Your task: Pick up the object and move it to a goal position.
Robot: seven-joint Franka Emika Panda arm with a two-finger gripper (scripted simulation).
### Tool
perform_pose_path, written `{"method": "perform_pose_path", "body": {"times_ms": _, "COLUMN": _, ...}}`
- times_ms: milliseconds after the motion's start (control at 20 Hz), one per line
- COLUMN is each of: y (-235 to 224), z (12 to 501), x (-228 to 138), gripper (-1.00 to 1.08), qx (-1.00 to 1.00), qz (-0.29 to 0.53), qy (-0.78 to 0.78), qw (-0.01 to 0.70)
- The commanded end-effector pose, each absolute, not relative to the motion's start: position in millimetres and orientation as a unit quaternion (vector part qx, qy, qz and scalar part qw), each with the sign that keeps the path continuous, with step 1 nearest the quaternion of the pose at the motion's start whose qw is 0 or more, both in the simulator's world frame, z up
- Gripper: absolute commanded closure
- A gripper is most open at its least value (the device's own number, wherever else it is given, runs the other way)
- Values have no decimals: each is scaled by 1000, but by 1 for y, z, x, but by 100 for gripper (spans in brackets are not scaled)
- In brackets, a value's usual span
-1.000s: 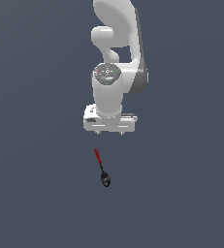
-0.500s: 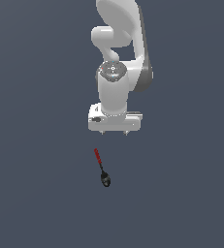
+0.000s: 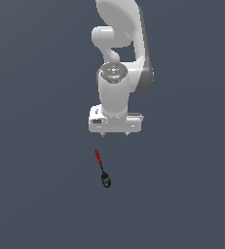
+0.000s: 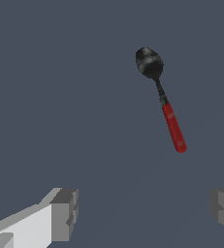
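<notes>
Arm: the white Franka arm (image 3: 118, 58) is reaching down from the upper part of the exterior view, its wrist pointing straight at the surface.
Pincer: the pincer (image 3: 115, 133) is hanging above the worktop with nothing between its fingers; the wrist view is showing the two grey fingertips (image 4: 64, 214) standing wide apart, so it is gaping and holding nothing.
Spoon: the spoon (image 3: 102, 168) is lying flat on the worktop, near the pincer but not under it and not touching it; in the exterior view it is sitting below the pincer and slightly toward that view's left.
Spoon handle: the thin red handle (image 3: 98, 156) is pointing toward the pincer.
Spoon bowl: the black oval bowl (image 3: 106, 181) is lying at the far end, away from the pincer, joined to the handle by a thin dark neck.
Worktop: the plain dark blue-grey worktop (image 3: 36, 185) is filling both views.
</notes>
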State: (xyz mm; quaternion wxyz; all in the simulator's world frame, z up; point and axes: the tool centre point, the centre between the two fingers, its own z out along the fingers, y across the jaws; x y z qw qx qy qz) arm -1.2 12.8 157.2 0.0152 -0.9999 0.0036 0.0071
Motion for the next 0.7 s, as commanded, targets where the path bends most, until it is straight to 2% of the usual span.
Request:
{"method": "perform_pose_path", "body": {"times_ms": 0, "y": 10, "z": 154, "x": 3, "gripper": -92, "qx": -1000, "qz": 7, "qy": -5, "qw": 14}}
{"method": "perform_pose_path", "body": {"times_ms": 650, "y": -19, "z": 112, "x": 49, "gripper": -92, "qx": -994, "qz": 3, "qy": -112, "qw": 6}}
